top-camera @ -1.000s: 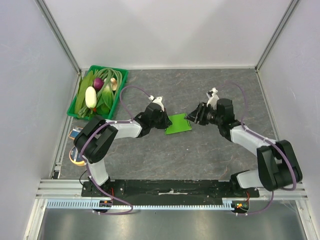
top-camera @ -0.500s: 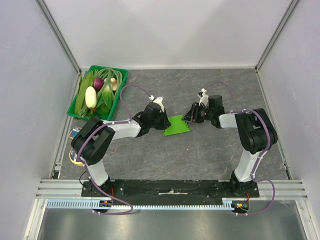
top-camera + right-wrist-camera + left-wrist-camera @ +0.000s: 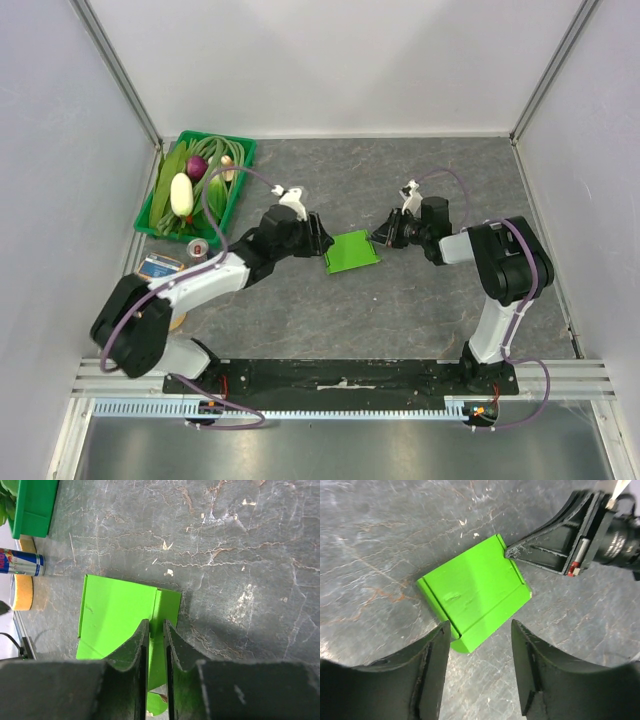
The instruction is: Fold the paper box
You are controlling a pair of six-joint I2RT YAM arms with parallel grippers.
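Observation:
The paper box (image 3: 352,250) lies flat on the grey table, a lime-green card with a narrow flap folded along its right side. In the left wrist view the paper box (image 3: 475,595) rests just beyond my left gripper (image 3: 481,626), which is open, empty and apart from the card. My left gripper (image 3: 317,233) sits at the box's left edge. My right gripper (image 3: 380,236) touches the box's far right corner. In the right wrist view my right gripper (image 3: 156,623) straddles the flap's crease on the paper box (image 3: 115,615). Its jaws stand a thin slit apart, and a pinch on the card does not show.
A green crate (image 3: 240,165) of vegetables stands at the back left, and its corner (image 3: 32,505) shows in the right wrist view. A drink can (image 3: 197,247) and a yellow tape roll (image 3: 22,592) lie left of the box. Framed walls surround the table.
My left gripper has opened and drawn back to the left off the box. My right gripper has narrowed its jaws at the box's right flap.

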